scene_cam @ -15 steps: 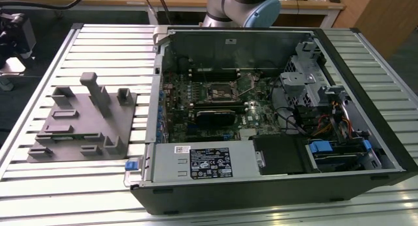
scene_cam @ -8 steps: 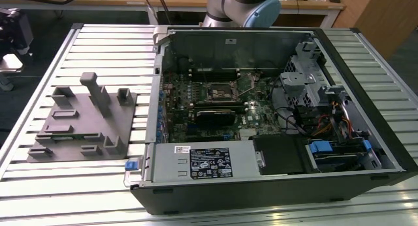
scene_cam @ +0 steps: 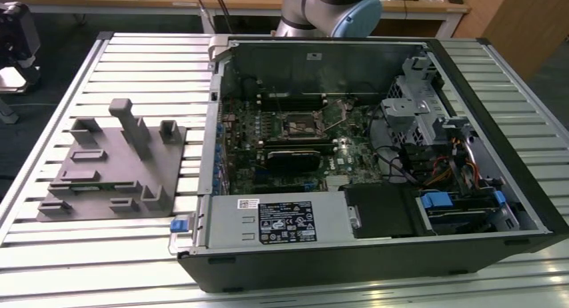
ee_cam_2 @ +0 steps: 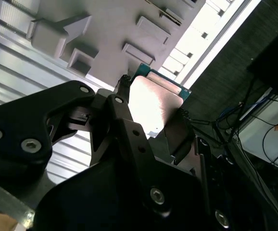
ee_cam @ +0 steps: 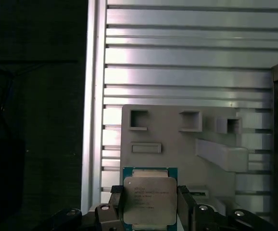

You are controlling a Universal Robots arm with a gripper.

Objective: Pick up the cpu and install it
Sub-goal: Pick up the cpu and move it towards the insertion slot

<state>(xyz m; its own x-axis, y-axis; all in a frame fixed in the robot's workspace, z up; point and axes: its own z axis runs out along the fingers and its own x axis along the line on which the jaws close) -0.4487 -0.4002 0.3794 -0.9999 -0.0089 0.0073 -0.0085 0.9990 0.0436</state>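
The cpu (ee_cam: 149,198) is a small square chip with a silver-grey metal top and a green edge, and it sits clamped between two black fingers (ee_cam: 184,208). My gripper (ee_cam: 149,211) is shut on it, well above the grey tray (ee_cam: 177,139). In the second wrist view the cpu (ee_cam_2: 156,98) shines between the gripper's (ee_cam_2: 151,122) fingers (ee_cam_2: 124,120), with the tray (ee_cam_2: 110,29) behind it. The exterior view shows the tray (scene_cam: 98,188) on the slatted table at its left and the black socket frame (scene_cam: 300,127) on the motherboard inside the open computer case (scene_cam: 374,255).
The arm's base (scene_cam: 329,8) stands behind the case. Upright grey blocks (scene_cam: 133,128) rise from the tray. Inside the case are a power supply (scene_cam: 276,221), drive cages (scene_cam: 418,108), cables (scene_cam: 462,161) and a black cooler (scene_cam: 294,158). The table's slatted edge (ee_cam: 93,120) borders dark floor.
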